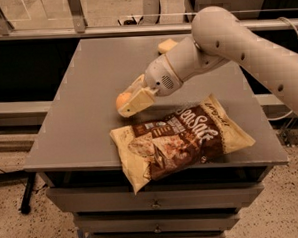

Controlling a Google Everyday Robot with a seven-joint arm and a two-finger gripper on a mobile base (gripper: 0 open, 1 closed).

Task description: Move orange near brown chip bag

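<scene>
The arm [255,50] is a thick, smooth tube in off-white, running in from the right edge of the frame to a bulbous rounded elbow [217,27] at upper centre-right. A few small dark dots, screws or holes, mark the shell along its length. The forearm narrows to a rounded wrist [164,80] bearing a round patch of fine perforations like a grille. The claw [125,102], just left of centre, has blocky cream-yellow fingers [138,100], yellower in tone than the arm.
</scene>
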